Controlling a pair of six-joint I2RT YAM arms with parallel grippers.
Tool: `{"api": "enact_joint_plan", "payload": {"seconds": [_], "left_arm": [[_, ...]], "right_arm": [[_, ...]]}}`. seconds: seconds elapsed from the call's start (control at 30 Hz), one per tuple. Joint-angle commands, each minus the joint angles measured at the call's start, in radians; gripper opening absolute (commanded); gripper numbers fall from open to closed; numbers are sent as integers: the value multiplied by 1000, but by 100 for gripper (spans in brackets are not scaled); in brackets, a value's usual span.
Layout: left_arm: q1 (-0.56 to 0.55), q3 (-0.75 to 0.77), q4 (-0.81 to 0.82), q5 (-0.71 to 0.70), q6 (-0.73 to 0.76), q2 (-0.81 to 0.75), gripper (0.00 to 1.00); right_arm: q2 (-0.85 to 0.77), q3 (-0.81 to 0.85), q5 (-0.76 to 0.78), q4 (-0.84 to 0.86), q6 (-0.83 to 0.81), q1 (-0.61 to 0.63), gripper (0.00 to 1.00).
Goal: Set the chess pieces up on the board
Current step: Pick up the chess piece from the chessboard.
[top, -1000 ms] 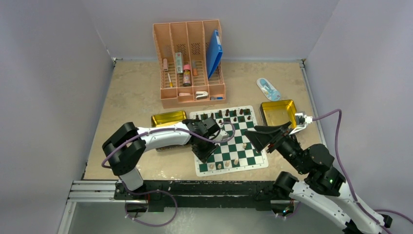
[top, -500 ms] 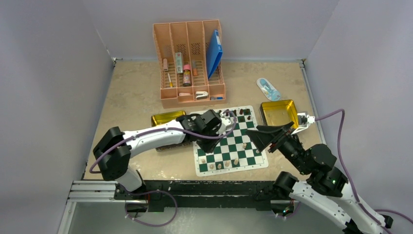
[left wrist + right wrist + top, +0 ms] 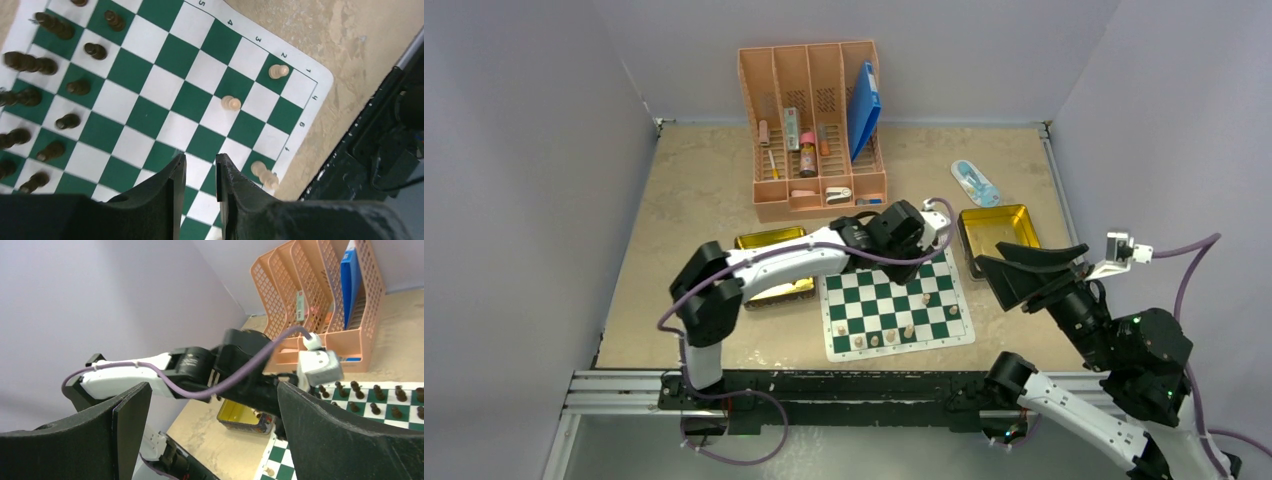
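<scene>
Dark chess pieces (image 3: 67, 121) crowd one edge of the checkered board (image 3: 146, 118).

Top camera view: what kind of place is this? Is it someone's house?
Probably a robot test lab, not a house. A white-and-black left robot arm and right robot arm are bolted by a silver metal rail at a beige table, and plain pale walls box it in.

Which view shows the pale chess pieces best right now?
Left wrist: three pale chess pieces stand large and sharp on the board. Top external shows more of them, but only as specks. Right wrist shows hardly any.
</scene>
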Motion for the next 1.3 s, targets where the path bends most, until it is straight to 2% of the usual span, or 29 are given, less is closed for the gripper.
{"api": "enact_joint_plan", "payload": {"seconds": [0.0, 0.33, 0.53, 0.77, 1.1, 1.27], "left_arm": [[-33, 101, 59, -22, 29, 112, 28], [-66, 213, 128, 20, 57, 304, 29], [-69, 255, 97, 10, 63, 373, 29], [-80, 240, 73, -13, 58, 370, 26], [-94, 239, 62, -7, 55, 371, 35], [-96, 261, 72, -27, 55, 374, 36]], "right_arm": [[-5, 59, 44, -21, -45, 5, 98], [-26, 72, 53, -28, -55, 6, 98], [-43, 73, 61, -25, -59, 6, 98], [-47, 69, 72, -21, -73, 6, 98], [-52, 56, 72, -11, -77, 6, 99], [-52, 42, 62, 2, -71, 5, 99]]}}
